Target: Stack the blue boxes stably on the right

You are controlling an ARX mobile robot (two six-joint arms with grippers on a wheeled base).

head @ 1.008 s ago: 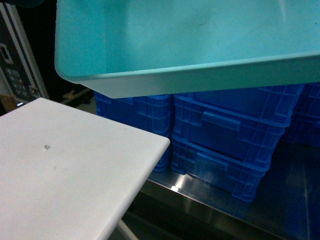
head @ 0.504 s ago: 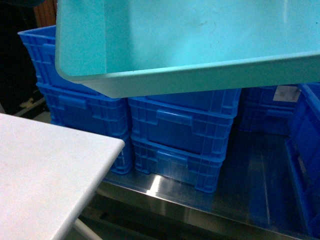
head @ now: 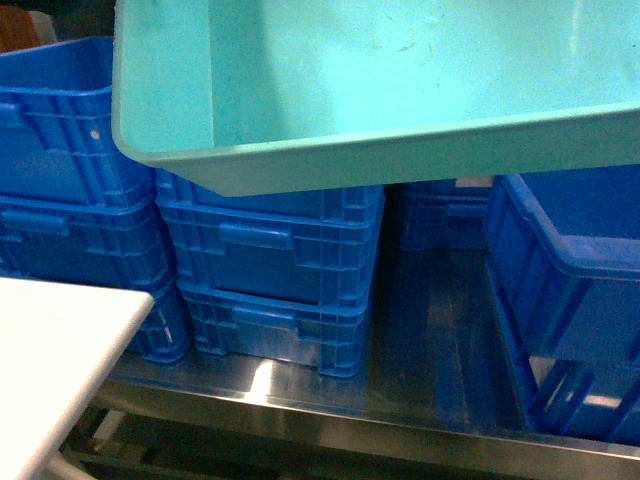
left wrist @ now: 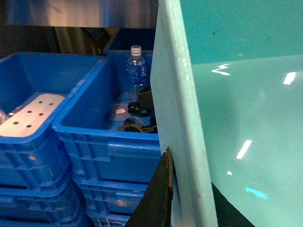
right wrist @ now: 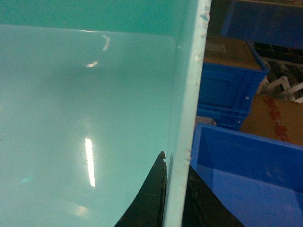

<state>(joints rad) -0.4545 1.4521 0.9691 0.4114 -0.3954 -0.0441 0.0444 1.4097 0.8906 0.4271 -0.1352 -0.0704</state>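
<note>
Item: turquoise tub [head: 400,90], light blue smooth plastic, shallow, sloping walls, rounded rim, glossy bottom. Position: held aloft, filling the upper part of the head view, above the dark blue ribbed crates and touching none of them as far as the view shows. Interior empty, with faint scuff marks on the bottom.

Left claw [left wrist: 166,189]: black fingers pinch the tub's left wall, one finger [left wrist: 158,194] on the outer face and one partly seen on the inner side; closed tight on the rim.

Right claw [right wrist: 173,194]: black fingers straddle the tub's right wall, one finger [right wrist: 151,198] inside and one outside; clamped on the wall.

Metal shelf [head: 430,330]: steel surface carrying the crates, front edge running across the lower part of the head view.

Centre crate stack [head: 270,270]: dark blue ribbed crates on the shelf's middle, directly below the tub's near-left corner.

Left crate stack [head: 70,190]: beside the centre stack, at the shelf's left end.

Right crate [head: 570,260]: open-topped, at the shelf's right end, resting on another crate.

Water bottle [left wrist: 136,68]: upright in the top centre crate, white cap, beside dark small parts.

White bench [head: 50,350]: corner at lower left, in front of the shelf.

Cardboard boxes [right wrist: 274,113]: among crates at right.
</note>
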